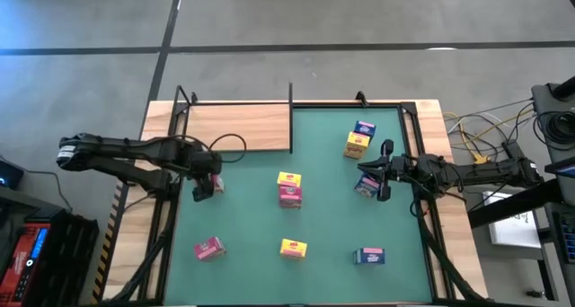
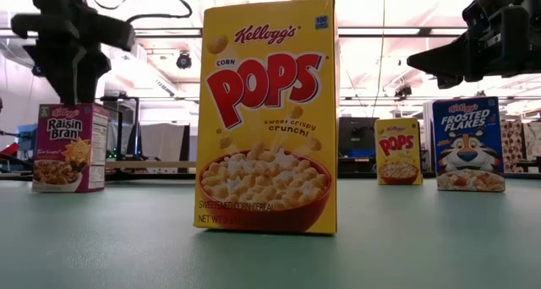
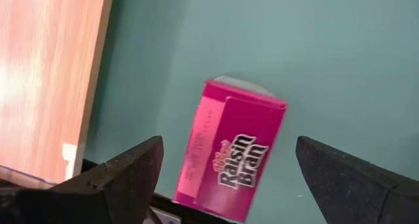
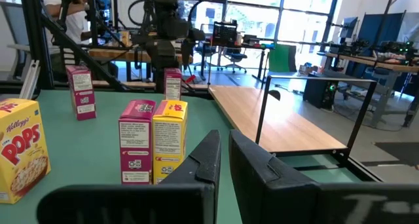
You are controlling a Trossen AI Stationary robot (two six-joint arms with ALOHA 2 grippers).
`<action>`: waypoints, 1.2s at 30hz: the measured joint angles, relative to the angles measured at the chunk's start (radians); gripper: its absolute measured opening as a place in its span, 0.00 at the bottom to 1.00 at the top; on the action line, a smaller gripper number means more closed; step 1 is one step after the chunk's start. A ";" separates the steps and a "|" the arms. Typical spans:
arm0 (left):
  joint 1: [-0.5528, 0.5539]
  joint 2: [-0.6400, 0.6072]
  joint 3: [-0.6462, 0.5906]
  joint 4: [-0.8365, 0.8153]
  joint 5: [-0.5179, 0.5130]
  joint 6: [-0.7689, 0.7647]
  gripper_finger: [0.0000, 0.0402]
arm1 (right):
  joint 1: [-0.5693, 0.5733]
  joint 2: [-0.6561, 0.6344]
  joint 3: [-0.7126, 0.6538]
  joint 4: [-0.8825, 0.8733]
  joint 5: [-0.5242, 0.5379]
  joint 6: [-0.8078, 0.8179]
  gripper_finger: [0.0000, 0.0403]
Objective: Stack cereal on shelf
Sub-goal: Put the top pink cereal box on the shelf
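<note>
Reaching in from the tabletop's left side, the left gripper point(image 1: 206, 185) hangs over a pink Raisin Bran box point(image 3: 232, 160) on the green mat point(image 1: 328, 217), its fingers point(image 3: 121, 177) spread wide to either side of the box without touching it. The right arm stretches in from the right, and the right gripper point(image 4: 224, 160) has its fingers pressed nearly together, holding nothing, next to a blue box point(image 1: 367, 186).

The shelf point(image 1: 238, 126), a light-wood board with thin black posts, lies at the far left corner and carries no boxes. Open mat separates it from the cereal.

A pink and yellow pair point(image 1: 289, 189) stands touching at mid-mat. A yellow box point(image 1: 356, 146) and a second blue box point(image 1: 364, 128) stand close together farther back. Along the near edge sit a third pink box point(image 1: 208, 249), a Corn Pops box point(image 2: 267, 116) and a third blue box point(image 1: 370, 256), well apart from each other.
</note>
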 joint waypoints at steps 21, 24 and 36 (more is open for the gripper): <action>0.000 0.000 -0.097 0.098 -0.010 -0.011 0.71 | 0.000 0.000 0.000 0.000 0.000 0.000 0.06; 0.000 0.000 -0.096 0.099 -0.009 -0.013 0.64 | 0.000 0.000 0.000 0.000 0.000 0.000 0.06; 0.004 0.000 -0.093 0.118 -0.010 -0.025 0.29 | 0.000 0.000 0.000 0.000 0.000 0.000 0.06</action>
